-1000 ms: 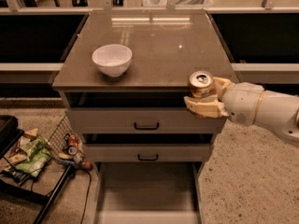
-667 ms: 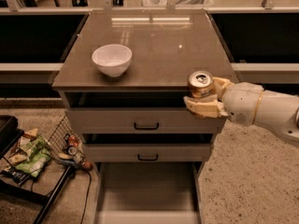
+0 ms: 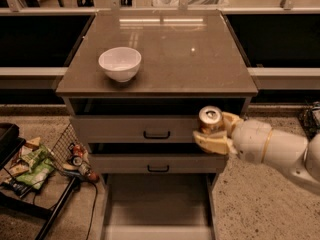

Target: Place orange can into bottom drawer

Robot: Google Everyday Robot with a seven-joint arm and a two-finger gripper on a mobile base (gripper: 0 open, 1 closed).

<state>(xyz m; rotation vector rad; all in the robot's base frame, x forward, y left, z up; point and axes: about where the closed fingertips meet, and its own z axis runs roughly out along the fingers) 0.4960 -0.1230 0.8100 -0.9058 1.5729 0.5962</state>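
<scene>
My gripper (image 3: 215, 133) is shut on the orange can (image 3: 210, 120), held upright with its silver pull-tab top showing. It hangs in front of the top drawer's right end, just below the counter edge. The white arm reaches in from the right. The bottom drawer (image 3: 157, 204) is pulled open below, its flat floor bare, lower and to the left of the can.
A white bowl (image 3: 120, 63) sits on the brown countertop (image 3: 190, 59) at the left. The two upper drawers with black handles (image 3: 156, 134) are closed. A wire basket (image 3: 60, 156) with snack packets and small cans stands on the floor at the left.
The gripper with the can has dropped from counter height to in front of the top drawer.
</scene>
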